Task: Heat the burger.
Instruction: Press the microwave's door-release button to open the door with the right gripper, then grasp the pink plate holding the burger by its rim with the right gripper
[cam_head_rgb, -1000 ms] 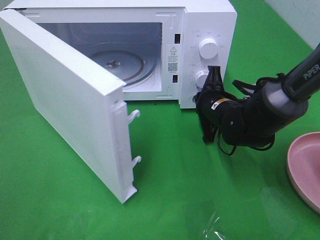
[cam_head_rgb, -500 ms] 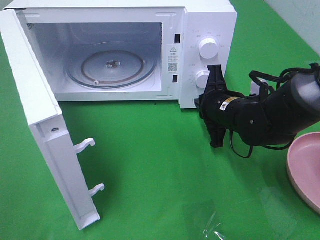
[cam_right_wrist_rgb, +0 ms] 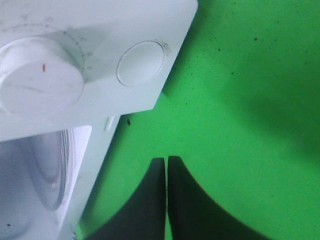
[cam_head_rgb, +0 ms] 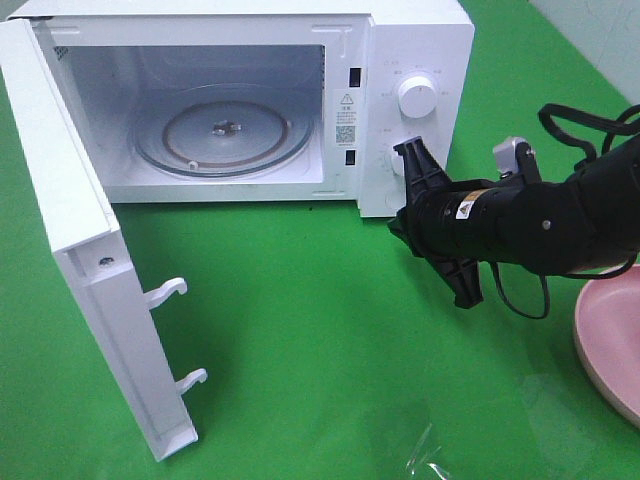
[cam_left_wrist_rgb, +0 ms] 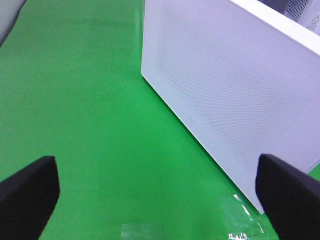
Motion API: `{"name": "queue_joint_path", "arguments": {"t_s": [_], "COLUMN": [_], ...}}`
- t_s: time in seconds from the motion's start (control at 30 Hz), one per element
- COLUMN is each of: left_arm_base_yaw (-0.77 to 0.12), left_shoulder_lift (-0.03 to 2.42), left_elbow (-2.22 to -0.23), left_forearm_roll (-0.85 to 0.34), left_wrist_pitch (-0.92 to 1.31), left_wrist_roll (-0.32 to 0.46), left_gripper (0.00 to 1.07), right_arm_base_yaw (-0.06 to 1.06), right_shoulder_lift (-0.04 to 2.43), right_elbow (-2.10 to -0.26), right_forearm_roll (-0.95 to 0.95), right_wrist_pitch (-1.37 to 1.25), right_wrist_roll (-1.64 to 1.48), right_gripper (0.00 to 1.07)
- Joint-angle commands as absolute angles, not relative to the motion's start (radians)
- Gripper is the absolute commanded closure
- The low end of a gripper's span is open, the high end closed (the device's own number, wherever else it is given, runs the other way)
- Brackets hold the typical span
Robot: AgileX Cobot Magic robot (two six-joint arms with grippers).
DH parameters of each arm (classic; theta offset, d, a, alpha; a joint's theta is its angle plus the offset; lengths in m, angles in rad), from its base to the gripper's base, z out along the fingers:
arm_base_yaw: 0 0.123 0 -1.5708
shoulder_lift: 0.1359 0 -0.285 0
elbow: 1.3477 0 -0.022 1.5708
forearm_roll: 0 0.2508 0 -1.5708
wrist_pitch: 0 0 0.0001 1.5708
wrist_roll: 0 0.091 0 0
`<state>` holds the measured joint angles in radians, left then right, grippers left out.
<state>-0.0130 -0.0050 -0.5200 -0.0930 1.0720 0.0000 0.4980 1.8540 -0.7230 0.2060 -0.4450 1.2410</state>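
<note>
The burger is out of view in every frame. The white microwave [cam_head_rgb: 415,40] stands at the back with its door [cam_head_rgb: 80,240] swung wide open to the left, and the glass turntable [cam_head_rgb: 225,130] inside is bare. My right gripper [cam_head_rgb: 398,222] is shut on nothing, low in front of the control panel near the lower knob [cam_right_wrist_rgb: 37,82]. Its fingertips [cam_right_wrist_rgb: 160,165] hang over green cloth beside the microwave's front corner. My left gripper [cam_left_wrist_rgb: 157,200] is open and empty over the cloth, facing the outer face of the door [cam_left_wrist_rgb: 225,90]. It does not show in the high view.
A flat pink plate [cam_head_rgb: 610,340] lies at the right edge of the green cloth. The upper knob [cam_head_rgb: 416,95] sits on the panel. A clear wrinkled piece of film [cam_head_rgb: 430,460] lies near the front edge. The open door juts toward the front left.
The microwave door has swung from half open to wide open. My right arm has moved toward the front and turned, its gripper staying shut.
</note>
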Motion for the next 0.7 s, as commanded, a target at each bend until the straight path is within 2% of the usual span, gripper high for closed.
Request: {"name": "queue_joint_path", "arguments": {"t_s": [0.03,0.5,0.7], "left_arm_base_yaw": [-0.017,-0.017,-0.017], "left_shoulder_lift": [-0.027,-0.027,-0.027], "left_elbow": [-0.517,-0.517,-0.517], "left_forearm_roll": [-0.099,-0.099,-0.099], "left_wrist_pitch": [1.066,1.066,1.066], "left_wrist_roll": [0.000,0.000,0.000], "left_gripper": [0.07,0.07,0.07], "right_arm_base_yaw": [0.499,0.499,0.499], "right_shoulder_lift": [1.813,1.637,1.566], "right_elbow": [-0.723,-0.723,-0.723], "right_forearm_roll": [0.192,0.162,0.050], "right_wrist_pitch": [-0.369,-0.016,0.165], "right_wrist_roll": [1.142,0.702,0.613], "right_gripper": [1.07,1.04,1.01]}}
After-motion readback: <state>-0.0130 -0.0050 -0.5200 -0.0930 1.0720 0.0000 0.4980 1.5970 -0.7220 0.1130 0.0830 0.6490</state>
